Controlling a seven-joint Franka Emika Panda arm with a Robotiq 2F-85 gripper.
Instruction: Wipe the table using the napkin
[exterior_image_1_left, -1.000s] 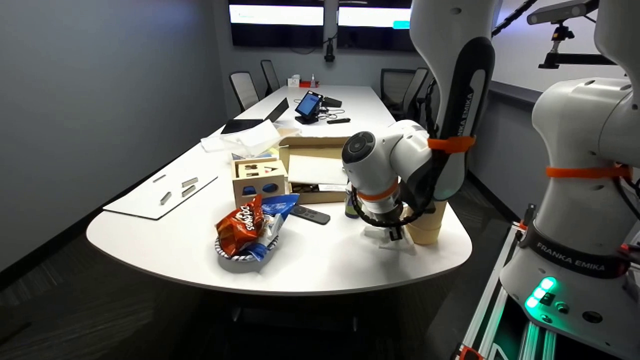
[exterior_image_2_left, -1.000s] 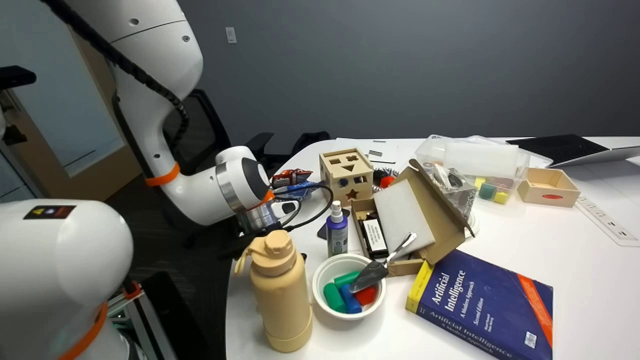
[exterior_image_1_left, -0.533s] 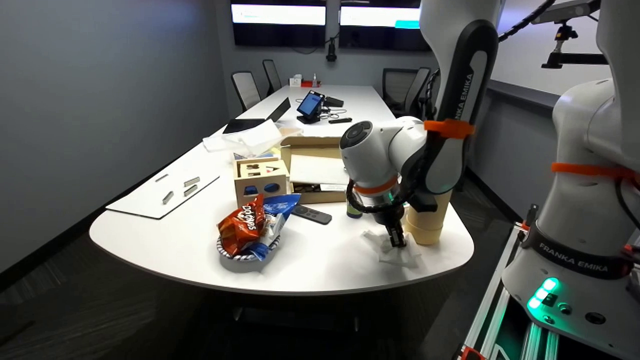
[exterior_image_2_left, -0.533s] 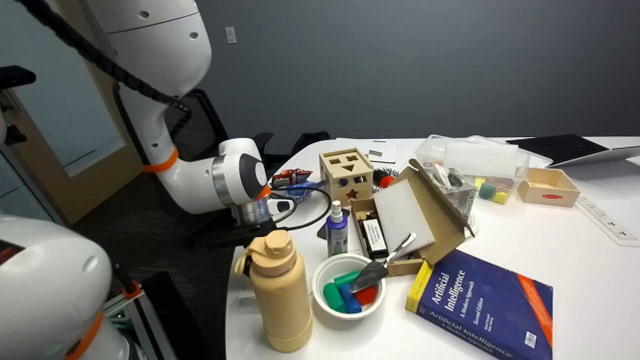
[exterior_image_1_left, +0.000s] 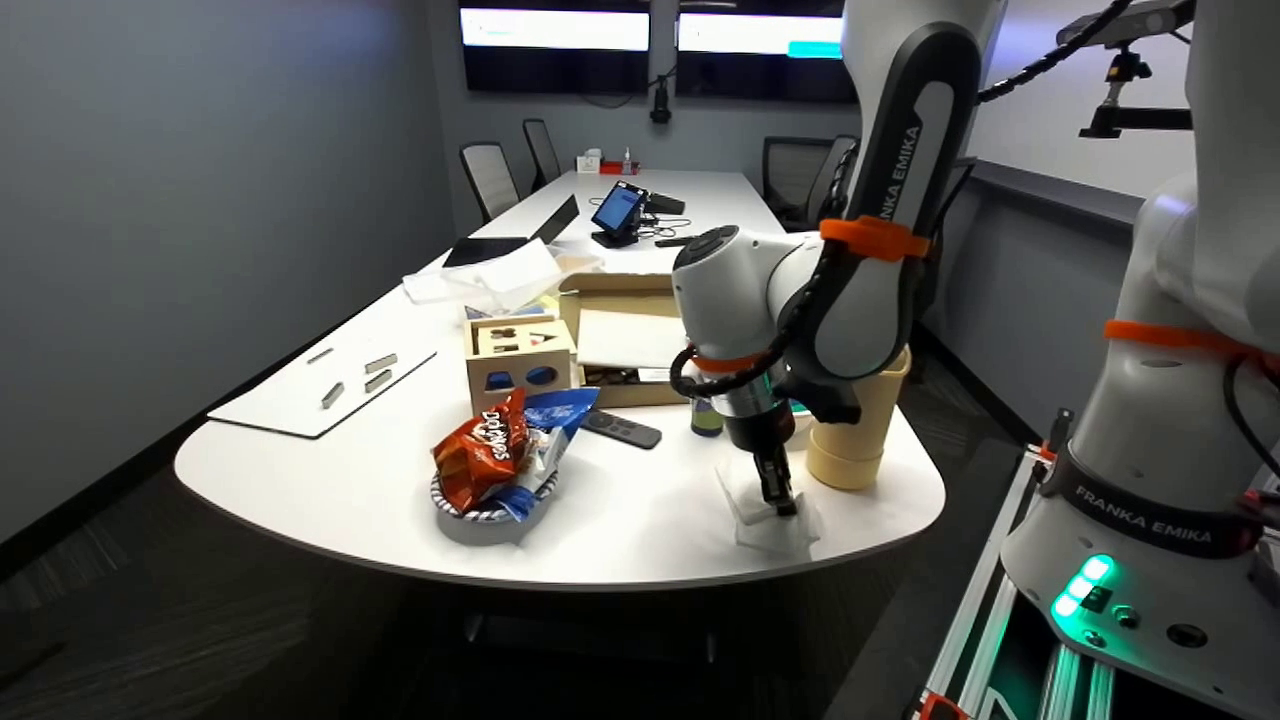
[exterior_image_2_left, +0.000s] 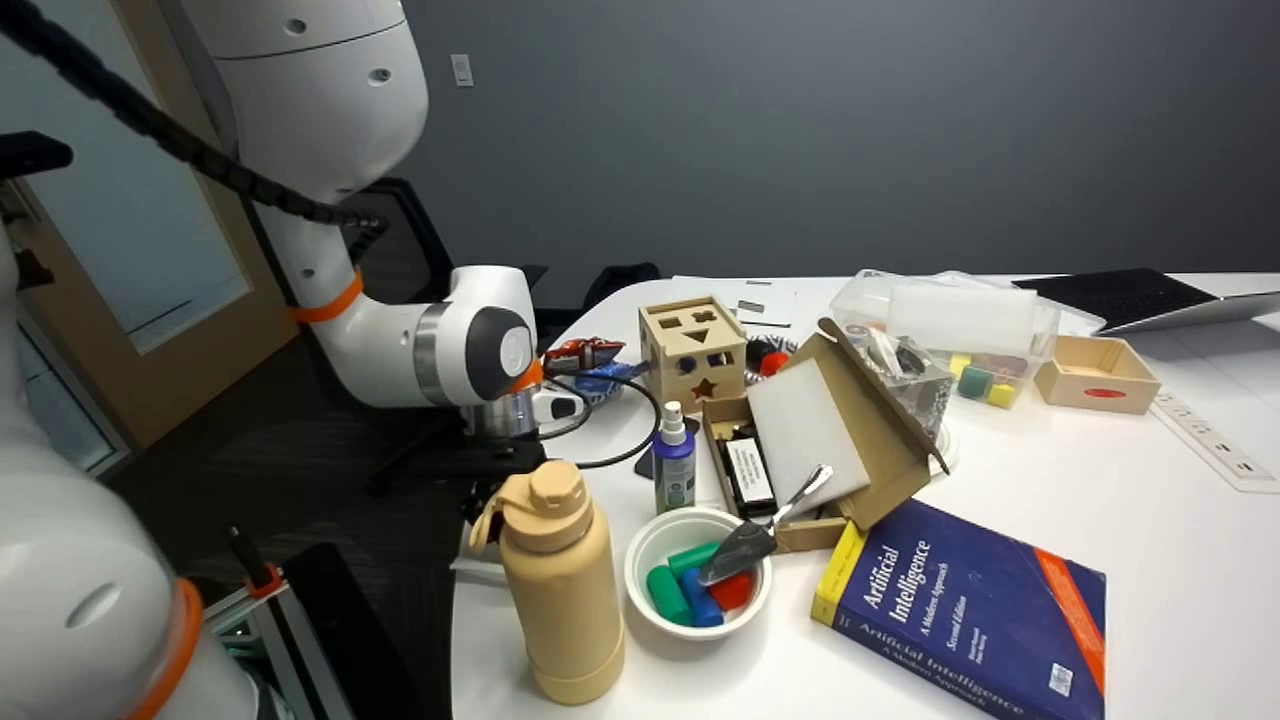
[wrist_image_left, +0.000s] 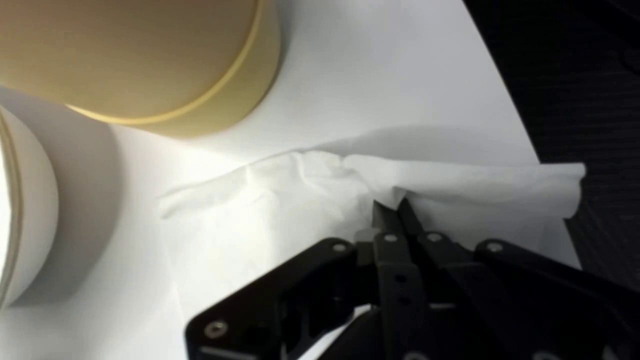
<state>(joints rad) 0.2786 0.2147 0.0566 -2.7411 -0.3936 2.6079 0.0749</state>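
The white table (exterior_image_1_left: 640, 545) fills much of both exterior views and also shows in the wrist view (wrist_image_left: 380, 75). The white, crumpled napkin (exterior_image_1_left: 765, 538) lies low on its near right part, beside the tan bottle. In the wrist view, the napkin (wrist_image_left: 300, 200) is pinched by my gripper (wrist_image_left: 395, 207), whose fingertips are together on it. One end of the napkin sticks out past the table edge. The gripper (exterior_image_1_left: 783, 508) points down close to the tabletop. In an exterior view the bottle hides the fingertips and most of the napkin (exterior_image_2_left: 482, 568).
The tan bottle (exterior_image_2_left: 560, 600) stands close to the gripper, with a white bowl (exterior_image_2_left: 640, 590) of coloured blocks beside it. A spray bottle (exterior_image_2_left: 675, 465), remote (exterior_image_1_left: 622, 429), snack basket (exterior_image_1_left: 495, 470), wooden shape box (exterior_image_1_left: 520, 360) and open cardboard box (exterior_image_1_left: 640, 390) stand farther along.
My gripper has moved toward the table's near edge in an exterior view, and the napkin has slid along with it. The arm has shifted away from the bottle. Other objects have stayed put.
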